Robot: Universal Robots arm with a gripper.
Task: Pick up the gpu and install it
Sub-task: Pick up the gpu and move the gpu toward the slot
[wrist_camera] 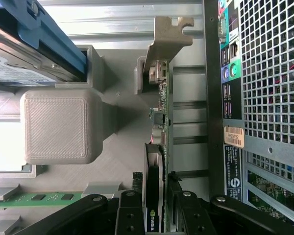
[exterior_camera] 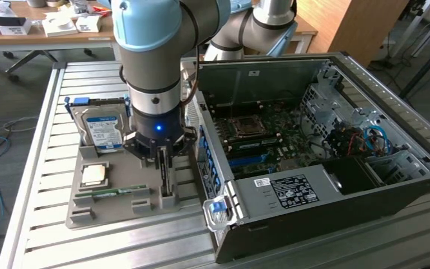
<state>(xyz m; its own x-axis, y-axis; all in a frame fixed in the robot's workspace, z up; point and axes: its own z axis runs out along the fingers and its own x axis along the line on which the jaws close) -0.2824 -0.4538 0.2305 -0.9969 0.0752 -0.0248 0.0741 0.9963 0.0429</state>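
The gpu stands edge-on in a slot of the grey holder tray, beside the open computer case. My gripper reaches straight down over it. In the wrist view the slim card runs between the two black fingers, which press against both of its faces, so my gripper is shut on it. Its metal bracket sticks up at the far end. The card still sits in its slot.
The tray also holds a hard drive with a blue-white label, a square processor and a green memory stick. The case's motherboard lies exposed, and its perforated rear panel runs close beside the card. A cluttered desk stands behind.
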